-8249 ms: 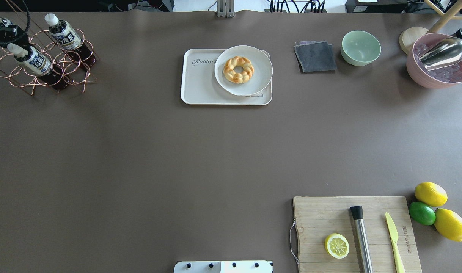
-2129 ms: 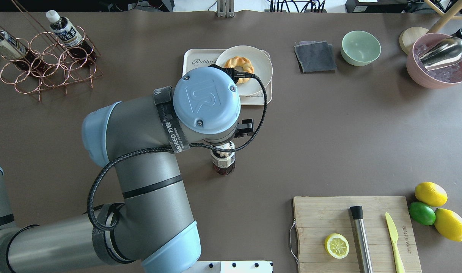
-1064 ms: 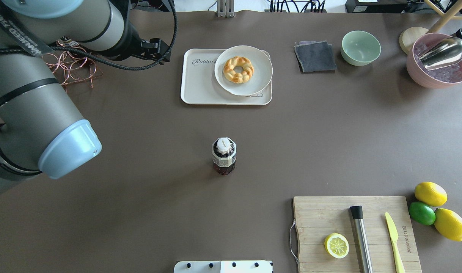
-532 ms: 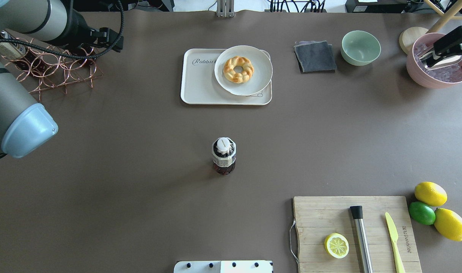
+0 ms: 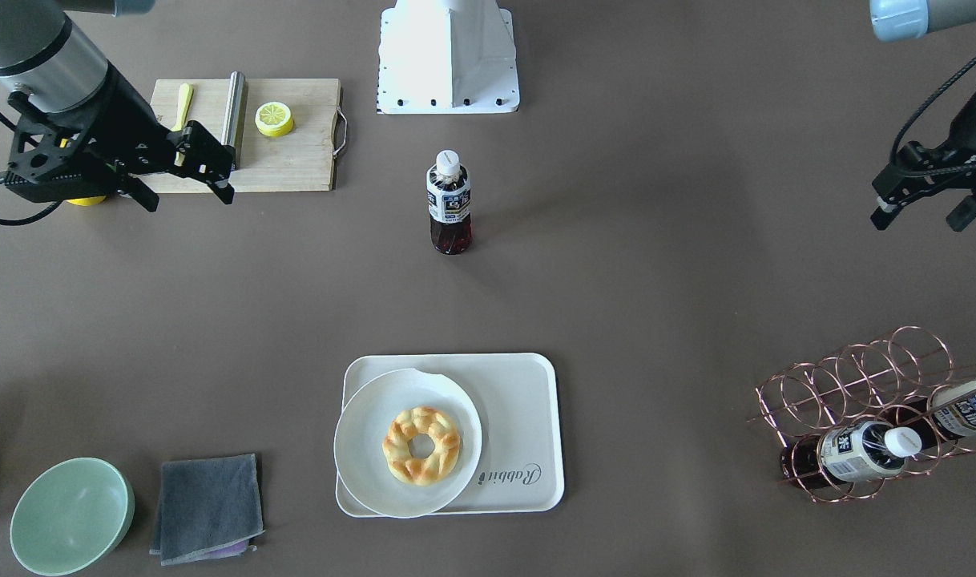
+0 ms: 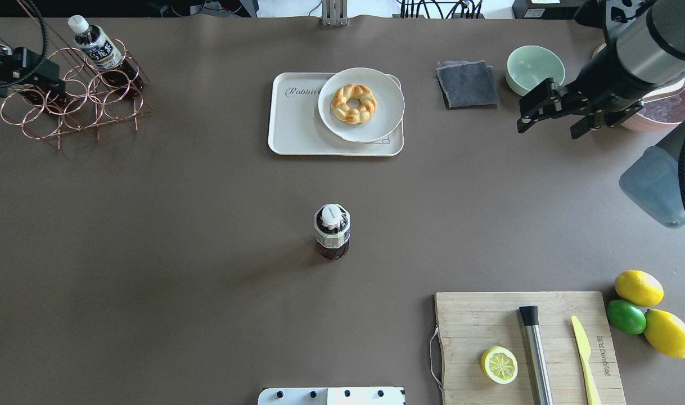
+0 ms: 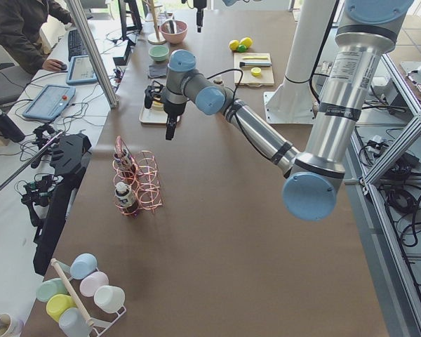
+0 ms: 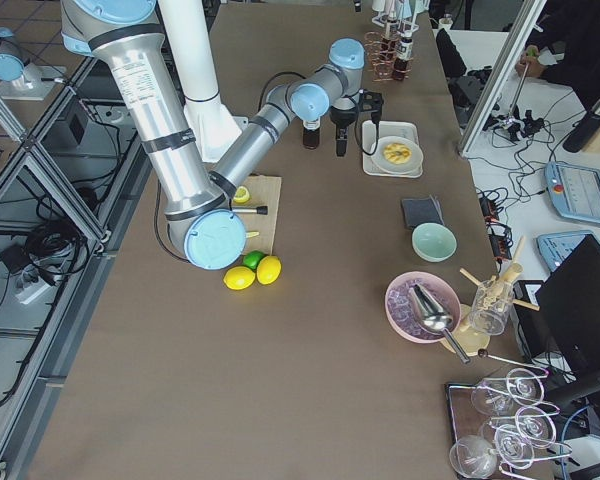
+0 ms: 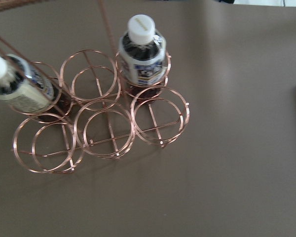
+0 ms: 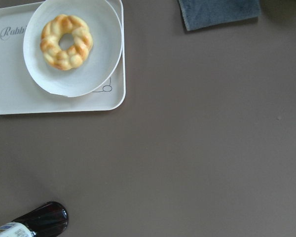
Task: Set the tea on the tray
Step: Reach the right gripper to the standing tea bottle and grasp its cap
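One tea bottle stands upright and alone at mid table, also seen in the front view and at the bottom-left corner of the right wrist view. The cream tray lies beyond it, its left part bare. My right gripper is open and empty, in the air far right of the bottle. My left gripper is open and empty near the copper rack. Two more tea bottles sit in that rack.
A round white plate with a braided donut covers the tray's right part. A grey cloth, green bowl and pink bowl stand at the back right. A cutting board with lemon half and knife lies front right, beside lemons.
My left arm let go of the bottle at mid table and drew back left to the rack. My right arm has come in from the right edge, towards the middle.
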Robot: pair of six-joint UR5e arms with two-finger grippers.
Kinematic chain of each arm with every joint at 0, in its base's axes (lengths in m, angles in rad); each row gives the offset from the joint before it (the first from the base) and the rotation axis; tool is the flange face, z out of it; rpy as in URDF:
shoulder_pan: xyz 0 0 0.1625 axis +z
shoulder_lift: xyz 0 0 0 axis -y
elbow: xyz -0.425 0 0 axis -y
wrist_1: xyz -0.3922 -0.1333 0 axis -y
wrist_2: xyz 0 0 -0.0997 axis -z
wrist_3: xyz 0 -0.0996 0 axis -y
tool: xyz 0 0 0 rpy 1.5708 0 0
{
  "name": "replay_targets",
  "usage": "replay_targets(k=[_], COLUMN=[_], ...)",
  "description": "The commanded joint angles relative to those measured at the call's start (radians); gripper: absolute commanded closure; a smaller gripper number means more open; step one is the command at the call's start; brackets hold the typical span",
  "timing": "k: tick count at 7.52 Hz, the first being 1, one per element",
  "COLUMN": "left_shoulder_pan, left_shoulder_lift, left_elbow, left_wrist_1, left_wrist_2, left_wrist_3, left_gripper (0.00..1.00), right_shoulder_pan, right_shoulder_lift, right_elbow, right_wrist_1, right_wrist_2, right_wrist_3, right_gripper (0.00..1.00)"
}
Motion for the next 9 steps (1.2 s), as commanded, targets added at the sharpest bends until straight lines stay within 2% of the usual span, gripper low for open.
replay_targets(k=[1, 3, 4, 6, 7, 9], left_shoulder_pan=[-0.184, -0.232, -0.253, -0.258, -0.258, -0.258], left_shoulder_lift=[0.107, 0.148, 0.167, 0.168, 0.168, 0.167], left_elbow=[0.094, 0.108, 0.108, 0.12, 0.12, 0.12], left_wrist_1=[0.001, 0.0, -0.005, -0.009, -0.011, -0.011], left_wrist_2=[-0.076, -0.076, -0.076, -0.076, -0.076, -0.076], left_wrist_3=[0.362, 0.46, 0.462, 0.464, 0.464, 0.464], left_gripper=[0.02, 0.02, 0.02, 0.02, 0.02, 0.02], right_shoulder_pan=[-0.13, -0.177, -0.202, -0.26, -0.282, -0.335], right_shoulder_lift=[0.12, 0.255, 0.32, 0.406, 0.452, 0.487], right_elbow=[-0.001, -0.011, -0.031, -0.109, -0.17, -0.186], right_wrist_1=[0.015, -0.152, -0.223, -0.23, -0.232, -0.233], right_wrist_2=[-0.049, -0.063, -0.112, -0.211, -0.221, -0.268], right_wrist_3=[0.203, 0.247, 0.247, 0.28, 0.303, 0.354], right_gripper=[0.0, 0.0, 0.0, 0.0, 0.0, 0.0])
